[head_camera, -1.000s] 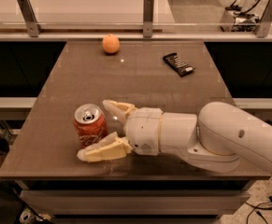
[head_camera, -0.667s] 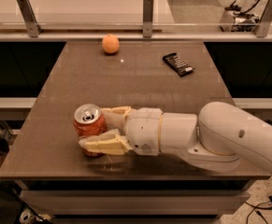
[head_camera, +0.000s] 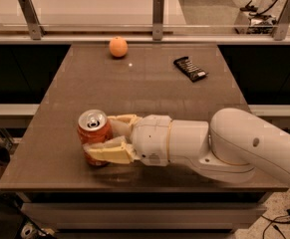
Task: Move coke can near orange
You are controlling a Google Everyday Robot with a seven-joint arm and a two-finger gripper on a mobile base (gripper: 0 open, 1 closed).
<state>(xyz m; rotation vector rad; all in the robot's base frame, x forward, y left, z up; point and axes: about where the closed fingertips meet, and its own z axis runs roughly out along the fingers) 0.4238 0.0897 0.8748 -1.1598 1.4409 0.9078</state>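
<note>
The coke can [head_camera: 91,131] is a red can with a silver top, upright near the table's front left. My gripper [head_camera: 104,135] reaches in from the right, its two cream fingers [head_camera: 107,152] closed against the can's far and near sides. The orange [head_camera: 118,47] sits at the far edge of the table, left of centre, well beyond the can.
A dark snack-bar wrapper [head_camera: 190,68] lies flat at the far right of the brown table [head_camera: 149,91]. A glass rail with metal posts [head_camera: 158,17] runs behind the table. My white arm [head_camera: 244,148] covers the front right.
The fingers have closed from a wide spread onto the coke can. The can has stayed in essentially the same place.
</note>
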